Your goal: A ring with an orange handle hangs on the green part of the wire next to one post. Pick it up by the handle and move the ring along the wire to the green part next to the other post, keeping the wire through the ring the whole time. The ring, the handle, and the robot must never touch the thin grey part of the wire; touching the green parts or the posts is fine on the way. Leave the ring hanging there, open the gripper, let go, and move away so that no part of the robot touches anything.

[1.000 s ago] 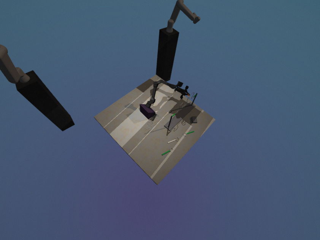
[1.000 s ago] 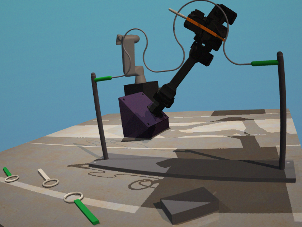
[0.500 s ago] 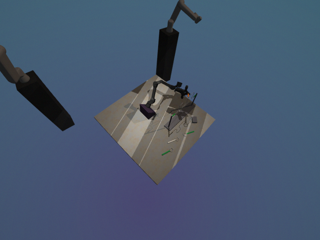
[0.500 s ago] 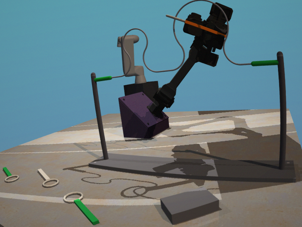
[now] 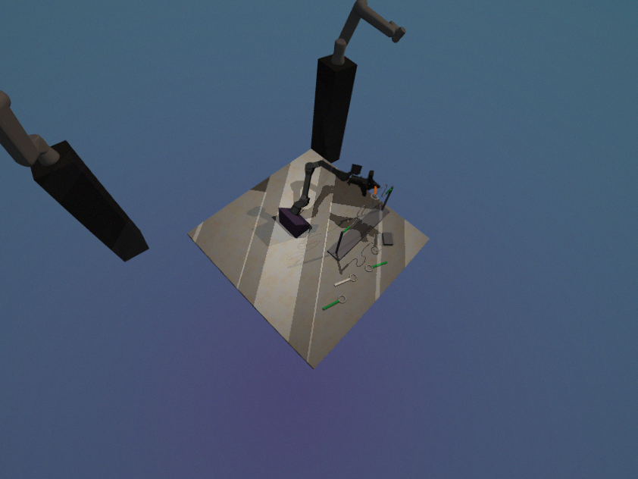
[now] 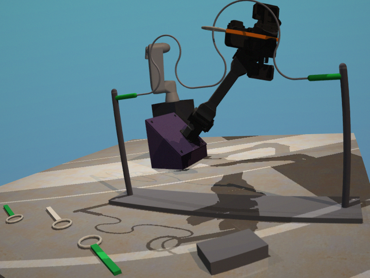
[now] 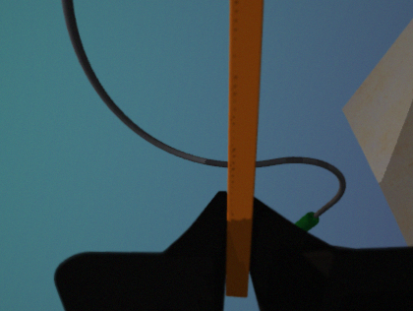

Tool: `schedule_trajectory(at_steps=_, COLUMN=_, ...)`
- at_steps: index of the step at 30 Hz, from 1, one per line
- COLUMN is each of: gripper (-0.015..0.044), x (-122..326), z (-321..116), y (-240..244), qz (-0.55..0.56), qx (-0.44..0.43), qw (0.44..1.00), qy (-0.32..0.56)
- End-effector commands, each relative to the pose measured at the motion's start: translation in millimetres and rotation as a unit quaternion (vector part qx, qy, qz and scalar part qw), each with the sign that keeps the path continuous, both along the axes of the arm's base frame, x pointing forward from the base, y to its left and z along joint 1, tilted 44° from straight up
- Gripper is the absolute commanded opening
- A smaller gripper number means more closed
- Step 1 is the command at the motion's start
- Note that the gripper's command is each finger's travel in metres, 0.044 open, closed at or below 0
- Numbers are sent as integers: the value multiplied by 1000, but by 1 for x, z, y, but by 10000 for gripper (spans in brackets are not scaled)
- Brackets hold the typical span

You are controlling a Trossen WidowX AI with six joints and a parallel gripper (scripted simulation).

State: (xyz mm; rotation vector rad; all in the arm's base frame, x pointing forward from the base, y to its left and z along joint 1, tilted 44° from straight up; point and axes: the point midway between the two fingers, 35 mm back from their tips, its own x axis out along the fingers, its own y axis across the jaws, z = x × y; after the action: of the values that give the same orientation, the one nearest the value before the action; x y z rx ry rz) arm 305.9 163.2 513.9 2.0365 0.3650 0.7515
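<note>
My gripper (image 5: pixel 377 186) (image 6: pixel 236 31) (image 7: pixel 231 199) is shut on the orange handle (image 5: pixel 375 190) (image 6: pixel 251 34) (image 7: pixel 245 108). The pale ring (image 6: pixel 204 28) sits at the handle's left end, nearly edge-on in the exterior view, around the left side of the wire's tall loop. Whether it touches the thin grey wire (image 6: pixel 191 87) (image 7: pixel 113 105) cannot be told. The ring is out of the wrist view. The left green part (image 6: pixel 126 96) meets the left post (image 6: pixel 121 143). The right green part (image 6: pixel 324 77) meets the right post (image 6: pixel 346 134). The gripper overlaps the tall loop in the exterior view.
The posts stand on a grey base plate (image 6: pixel 167 199). A grey block (image 5: pixel 387 238) (image 6: pixel 233 251) lies in front. Two green-handled rings and one white-handled ring (image 5: pixel 342 282) (image 6: pixel 53 213) lie on the table. My arm's purple base (image 5: pixel 293 222) (image 6: pixel 167 143) stands behind the wire.
</note>
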Motion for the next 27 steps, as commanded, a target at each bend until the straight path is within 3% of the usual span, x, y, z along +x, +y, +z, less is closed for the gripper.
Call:
schedule_trajectory(at_steps=1, gripper=-150, x=1, z=1, y=-2, qz=0, qx=34, qw=999, qy=7)
schedule_trajectory(at_steps=27, gripper=-150, x=1, z=10, y=-11, qz=8, qx=213, qw=976, qy=36)
